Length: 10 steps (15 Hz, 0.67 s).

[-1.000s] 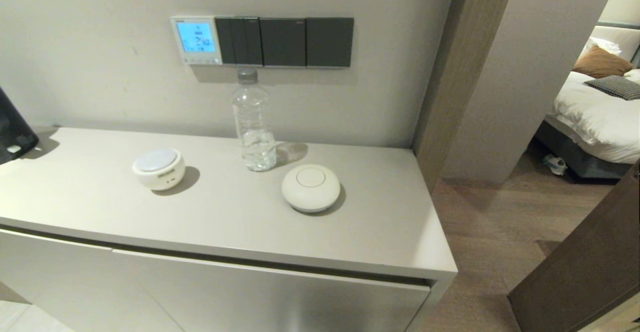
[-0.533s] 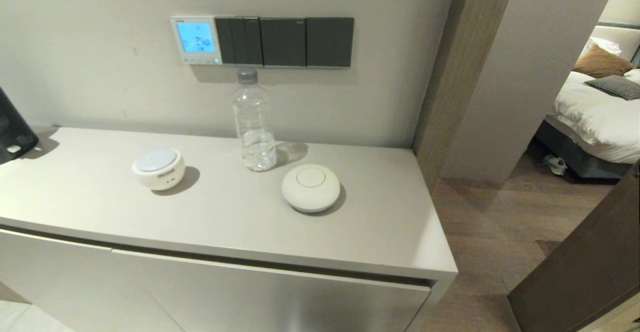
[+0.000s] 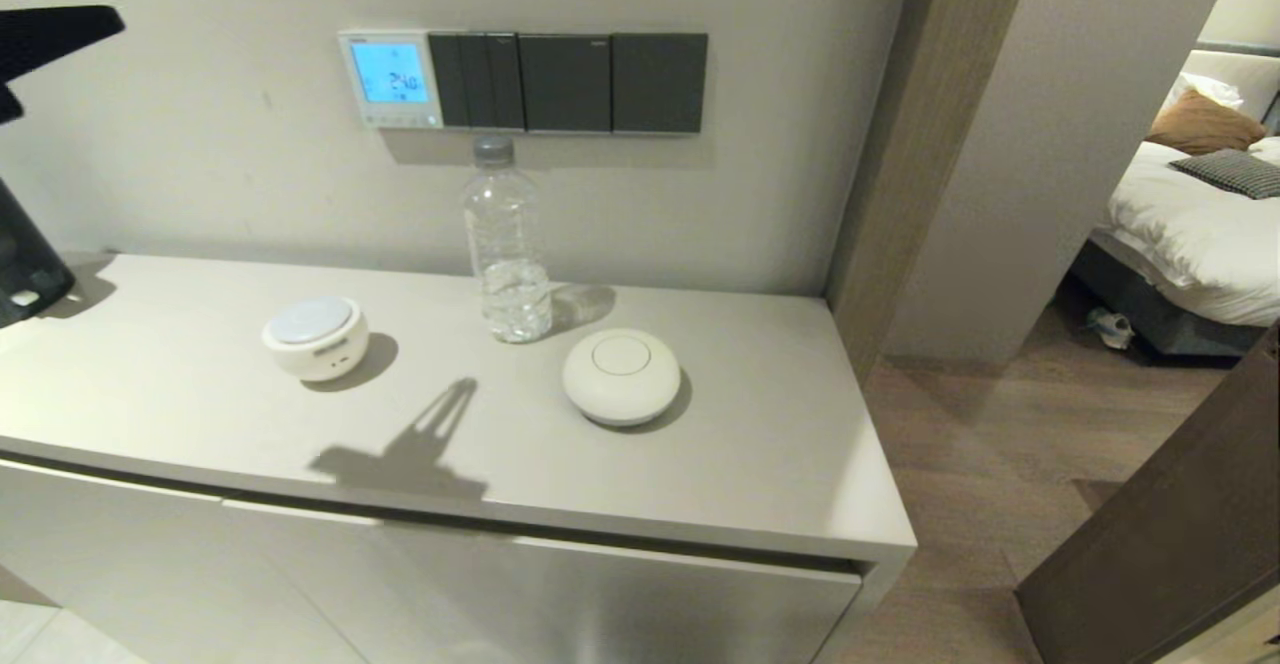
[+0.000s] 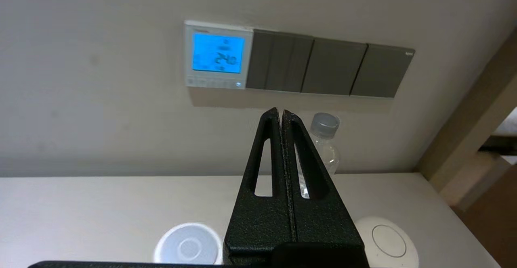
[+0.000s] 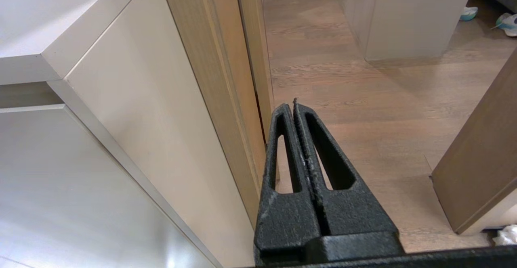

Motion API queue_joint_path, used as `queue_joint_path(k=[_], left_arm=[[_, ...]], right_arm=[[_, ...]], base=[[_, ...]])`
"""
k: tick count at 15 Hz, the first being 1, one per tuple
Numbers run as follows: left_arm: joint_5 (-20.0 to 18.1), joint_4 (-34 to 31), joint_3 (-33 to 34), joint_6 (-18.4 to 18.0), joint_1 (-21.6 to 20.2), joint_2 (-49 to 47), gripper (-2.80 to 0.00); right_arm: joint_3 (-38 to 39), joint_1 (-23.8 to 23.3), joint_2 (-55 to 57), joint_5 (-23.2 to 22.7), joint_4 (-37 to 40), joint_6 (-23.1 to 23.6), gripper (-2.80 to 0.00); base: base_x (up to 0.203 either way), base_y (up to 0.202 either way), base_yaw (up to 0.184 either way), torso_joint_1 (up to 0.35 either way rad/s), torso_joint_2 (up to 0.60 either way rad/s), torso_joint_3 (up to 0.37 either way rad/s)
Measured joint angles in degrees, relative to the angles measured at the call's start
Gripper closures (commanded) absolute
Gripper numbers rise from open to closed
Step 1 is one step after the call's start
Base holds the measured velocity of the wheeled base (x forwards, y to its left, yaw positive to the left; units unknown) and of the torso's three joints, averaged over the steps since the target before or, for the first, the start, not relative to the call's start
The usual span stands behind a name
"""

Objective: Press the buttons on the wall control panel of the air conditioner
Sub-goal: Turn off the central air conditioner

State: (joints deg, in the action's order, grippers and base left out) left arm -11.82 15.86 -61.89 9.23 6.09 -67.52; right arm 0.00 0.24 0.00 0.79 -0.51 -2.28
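Beige cabinet top beneath wall control panel

Overall light: even, soft indoor light, moderately bright, warm-neutral on the wall and worktop.
Source: from above and from the left, judging by shadows thrown to the right.
Shadows: a forked dark shadow of the left hand lies on the worktop near its front edge; soft shadows sit to the right of the bottle and both round white devices.
Glow: the control panel has a light blue lit screen, digits readable.
Glare: a pale sheen on the cabinet front.
Distortion: straight edges bow toward the head view's borders.
Focus: both wrist views are sharp on the hands; the right hand shows crisp texture.
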Motion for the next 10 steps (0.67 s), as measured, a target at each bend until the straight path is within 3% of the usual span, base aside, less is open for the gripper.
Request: queue_joint_path(k=[10], left_arm=[[0.58,6.81,-7.13,0.46,5.21,-21.53,0.00]], right_arm=[[0.00,0.00,0.00,-0.02,0.00,0.01,0.00]], base=[[0.000,0.000,0.000,0.000,0.00,0.000]])
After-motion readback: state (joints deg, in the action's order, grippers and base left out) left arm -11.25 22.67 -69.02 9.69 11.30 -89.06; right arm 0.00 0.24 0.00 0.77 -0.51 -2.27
